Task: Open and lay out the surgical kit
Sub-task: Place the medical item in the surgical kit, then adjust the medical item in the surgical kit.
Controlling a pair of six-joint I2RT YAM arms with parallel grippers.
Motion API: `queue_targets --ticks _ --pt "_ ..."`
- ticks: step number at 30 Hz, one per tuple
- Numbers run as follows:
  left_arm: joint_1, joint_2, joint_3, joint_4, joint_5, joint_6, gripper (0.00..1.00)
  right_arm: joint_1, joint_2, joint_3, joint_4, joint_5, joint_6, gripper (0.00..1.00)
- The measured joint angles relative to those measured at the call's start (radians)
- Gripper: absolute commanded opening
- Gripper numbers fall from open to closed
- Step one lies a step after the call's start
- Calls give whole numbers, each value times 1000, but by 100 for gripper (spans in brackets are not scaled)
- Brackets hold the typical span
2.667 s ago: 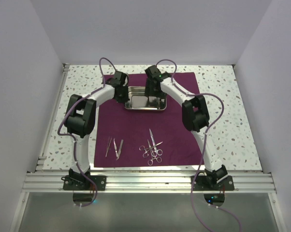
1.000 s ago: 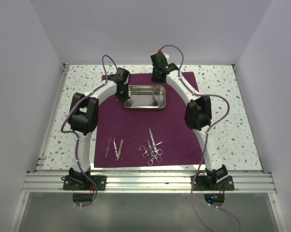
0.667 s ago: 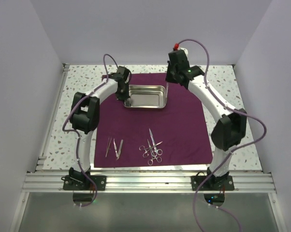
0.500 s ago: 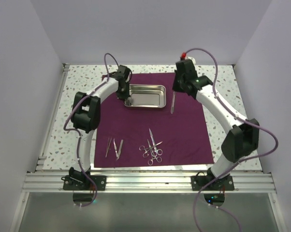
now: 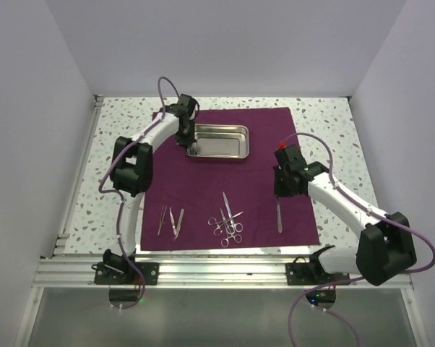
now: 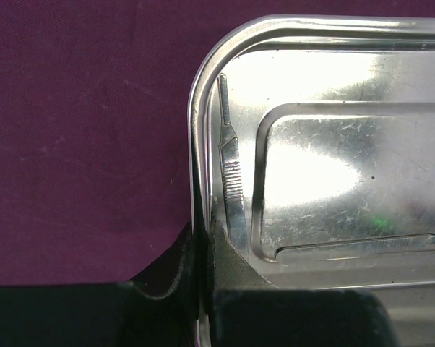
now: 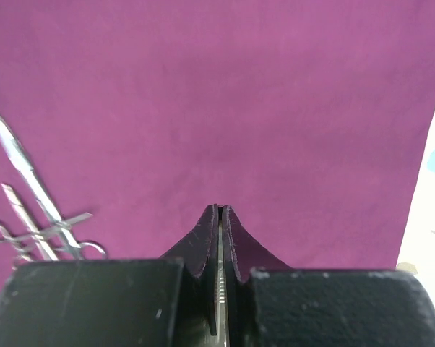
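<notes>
Half a second back my left gripper (image 5: 191, 144) was pinched on the near-left corner of the steel tray (image 5: 248, 142), and it has stayed there. The tray keeps its place at 12 o'clock on the purple cloth (image 5: 203, 184). My right gripper (image 5: 279, 199) hung just beside the tray's right wall then. It has since swung to about 4 o'clock on the cloth, taking the slim steel instrument (image 5: 279, 218) along.

In my left wrist view the left gripper (image 6: 201, 231) is clamped on the tray rim (image 6: 197, 108), with one finger outside over the cloth (image 6: 87, 130) and one inside. A flat steel handle (image 6: 232, 173) lies along the tray's left wall, touching my inner finger. My right gripper (image 7: 219, 217) is closed tight on the slim instrument (image 7: 219, 296), which shows edge-on as a thin strip between the fingers. It points toward 6 o'clock. I cannot tell whether its tip touches the cloth (image 7: 217, 94).

The tweezers (image 5: 175, 223) lie at 7 o'clock on the cloth, near its front edge. The scissors and forceps (image 5: 228, 224) cluster at 6 o'clock, and bare cloth lies between them and the held instrument. More bare cloth spans the middle, between the tray and that row. From my right wrist the scissors (image 7: 37, 195) sit at 9 o'clock. The cloth's right edge and the speckled table (image 7: 431, 217) are close by at 3 o'clock.
</notes>
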Motion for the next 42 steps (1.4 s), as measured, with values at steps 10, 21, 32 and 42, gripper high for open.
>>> queue_targets --ticks 10,21,32,42 --pt "0 1 -1 -1 -6 -2 0 10 7 -155 87 -52 2 0" --pt "-5 -19 -30 4 -16 -21 0 17 37 -1 41 -18 -18 87" --pt "-5 -26 -40 4 -16 -31 0 109 33 131 18 -135 67 57" --pt "-5 -51 -89 26 -27 -35 0 235 35 20 27 -183 192 0"
